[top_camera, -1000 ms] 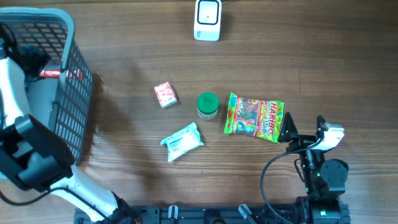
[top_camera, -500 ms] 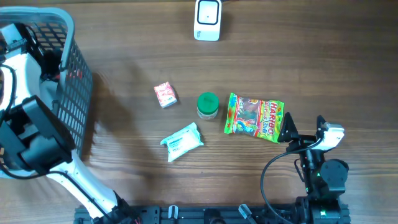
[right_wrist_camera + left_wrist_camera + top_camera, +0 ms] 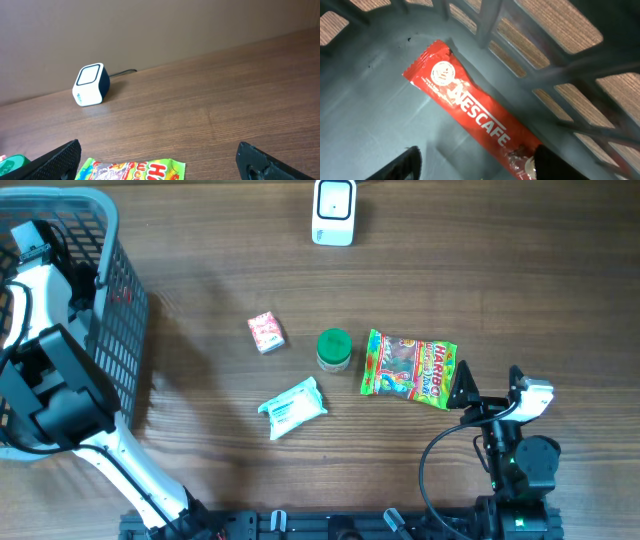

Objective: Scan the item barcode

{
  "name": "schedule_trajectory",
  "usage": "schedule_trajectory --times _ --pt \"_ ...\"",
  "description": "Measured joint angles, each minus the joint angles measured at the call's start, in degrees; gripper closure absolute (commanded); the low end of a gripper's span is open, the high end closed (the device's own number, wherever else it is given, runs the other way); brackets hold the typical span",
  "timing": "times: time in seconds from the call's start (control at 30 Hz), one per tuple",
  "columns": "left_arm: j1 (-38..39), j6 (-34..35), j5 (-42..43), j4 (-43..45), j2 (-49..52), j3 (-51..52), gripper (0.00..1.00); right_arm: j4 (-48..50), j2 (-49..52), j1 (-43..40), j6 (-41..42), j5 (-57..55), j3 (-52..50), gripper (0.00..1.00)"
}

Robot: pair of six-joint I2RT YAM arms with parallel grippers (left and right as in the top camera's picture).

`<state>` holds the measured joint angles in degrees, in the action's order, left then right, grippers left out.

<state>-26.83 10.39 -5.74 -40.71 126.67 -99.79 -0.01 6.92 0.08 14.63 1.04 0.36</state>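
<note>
A red Nescafe stick sachet point(image 3: 470, 112) lies slantwise on the floor of the grey basket point(image 3: 370, 115). My left gripper point(image 3: 477, 167) hangs just above it inside the basket, open. The sachet's lower end sits against the inner side of the right finger point(image 3: 555, 165), while the left finger point(image 3: 405, 165) stands well apart. In the overhead view the left arm point(image 3: 45, 370) shows, reaching into the basket point(image 3: 110, 220). The white barcode scanner point(image 3: 333, 212) stands at the table's far edge. My right gripper point(image 3: 490, 390) rests open at the front right, empty.
A Haribo bag point(image 3: 408, 368), a green-lidded jar point(image 3: 334, 349), a small red box point(image 3: 265, 332) and a tissue pack point(image 3: 292, 407) lie mid-table. The right wrist view shows the scanner point(image 3: 90, 85) ahead and the Haribo bag point(image 3: 132, 170) just below the right gripper point(image 3: 160, 157).
My left arm has reached deeper into the basket. The right arm and the table items have not moved.
</note>
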Motion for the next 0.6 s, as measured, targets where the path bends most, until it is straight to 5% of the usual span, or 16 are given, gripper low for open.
schedule_trajectory --times 0.03,0.1,0.13,0.33,0.6 --pt "0.0 0.04 -0.02 -0.61 0.04 -0.28 0.54 0.0 0.0 0.0 0.0 0.0 0.0 0.0" --pt "0.0 0.04 -0.09 -1.92 0.09 -0.74 0.93 0.0 0.0 0.0 0.0 0.0 0.0 0.0" --pt "0.0 0.17 -0.33 -3.48 0.09 -1.03 0.96 0.0 0.0 0.0 0.0 0.0 0.0 0.0" --pt "0.22 1.99 -2.97 -8.15 0.98 -0.72 0.96 0.0 0.0 0.0 0.0 0.0 0.0 0.0" --pt "0.2 1.66 -3.8 -3.78 0.76 0.09 0.96 0.0 0.0 0.0 0.0 0.0 0.0 0.0"
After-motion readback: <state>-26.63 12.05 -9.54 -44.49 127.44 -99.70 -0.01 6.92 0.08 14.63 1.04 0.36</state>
